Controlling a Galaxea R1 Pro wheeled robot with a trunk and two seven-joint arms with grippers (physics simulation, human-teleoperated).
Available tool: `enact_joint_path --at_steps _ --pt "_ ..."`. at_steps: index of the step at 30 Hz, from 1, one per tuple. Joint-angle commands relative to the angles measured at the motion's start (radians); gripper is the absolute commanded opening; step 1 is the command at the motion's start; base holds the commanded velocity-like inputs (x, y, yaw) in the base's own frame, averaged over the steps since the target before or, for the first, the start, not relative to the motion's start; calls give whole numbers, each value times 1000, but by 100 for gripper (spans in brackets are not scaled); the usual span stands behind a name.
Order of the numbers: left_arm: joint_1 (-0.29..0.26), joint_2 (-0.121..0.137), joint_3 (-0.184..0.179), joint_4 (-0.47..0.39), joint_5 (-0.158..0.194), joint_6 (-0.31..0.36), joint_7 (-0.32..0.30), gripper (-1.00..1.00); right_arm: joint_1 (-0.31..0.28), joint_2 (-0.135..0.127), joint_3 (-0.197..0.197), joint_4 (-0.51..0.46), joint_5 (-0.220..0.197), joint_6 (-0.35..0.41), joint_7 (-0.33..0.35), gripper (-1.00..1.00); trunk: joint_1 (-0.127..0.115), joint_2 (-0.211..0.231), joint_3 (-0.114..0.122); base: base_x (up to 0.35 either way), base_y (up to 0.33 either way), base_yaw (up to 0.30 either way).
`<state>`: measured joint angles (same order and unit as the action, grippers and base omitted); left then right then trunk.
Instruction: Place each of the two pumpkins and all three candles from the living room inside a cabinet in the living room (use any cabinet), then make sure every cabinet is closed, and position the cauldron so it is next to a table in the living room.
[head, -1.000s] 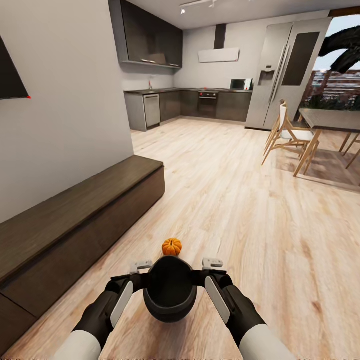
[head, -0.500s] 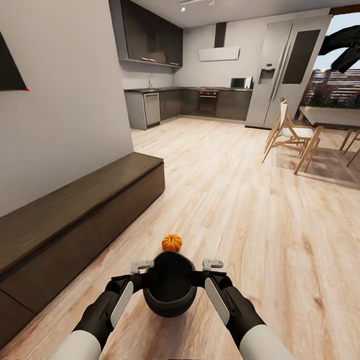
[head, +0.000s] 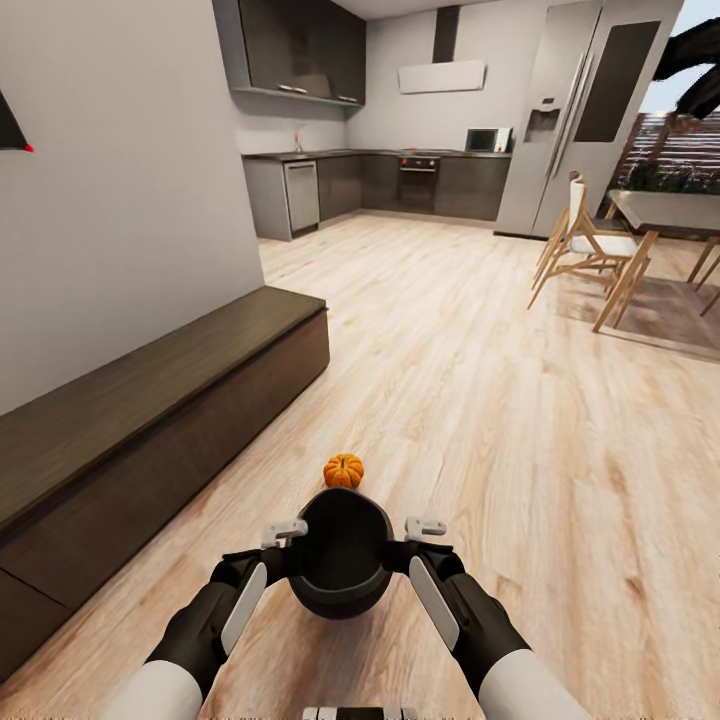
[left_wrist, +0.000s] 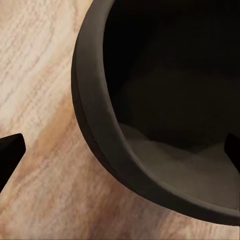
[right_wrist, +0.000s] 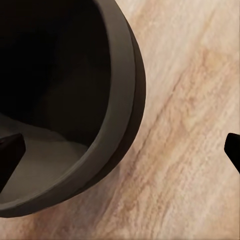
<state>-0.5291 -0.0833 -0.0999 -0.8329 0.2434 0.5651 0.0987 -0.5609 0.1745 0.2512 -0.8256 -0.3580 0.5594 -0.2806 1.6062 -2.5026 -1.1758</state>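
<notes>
The cauldron (head: 340, 560) stands in front of the robot between both arms, on the pale wood floor (head: 520, 440), with its wide mouth turned up toward the head camera and its inside seen to be dark and bare. The left pincer (head: 286, 530) is set against the pot's left side and the right pincer (head: 424, 526) against its right side (the rim is between the two of them, not gripped); from the head view it cannot be told how wide either pair of fingers stands. In the left wrist view the cauldron's thick rim (left_wrist: 100, 150) curves across the frame, with one dark fingertip (left_wrist: 10, 150) seen over the floor and another at the far edge inside the pot's mouth, so the jaws are spread and the wall lies between them. The right wrist view gives the same arrangement: the rim (right_wrist: 125, 100) is crossed by the gap, one fingertip (right_wrist: 9, 152) lying inside the pot and one out over the boards. A single pumpkin (head: 343, 470) sits on the floor just beyond the cauldron. The long dark cabinet (head: 150, 420) runs along the grey wall at the left, its fronts closed. Farther off, a dining surface (head: 665, 212) with wooden chairs (head: 590, 250) stands at the right, well apart from the pot.
</notes>
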Motion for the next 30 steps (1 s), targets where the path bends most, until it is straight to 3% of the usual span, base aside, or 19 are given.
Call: enact_joint_path --at_steps 1,24,30 --pt "0 0 -3 -2 11 4 10 100 0 0 2 -1 -10 1 -9 100 0 0 -1 0 0 0" --pt "0 0 -3 -3 13 -14 10 100 0 0 2 -1 -10 -1 -9 100 0 0 -1 71 0 0" --pt "0 0 -3 -3 13 -14 11 100 0 0 2 -1 -10 -2 -9 100 2 -2 -24 0 0 0"
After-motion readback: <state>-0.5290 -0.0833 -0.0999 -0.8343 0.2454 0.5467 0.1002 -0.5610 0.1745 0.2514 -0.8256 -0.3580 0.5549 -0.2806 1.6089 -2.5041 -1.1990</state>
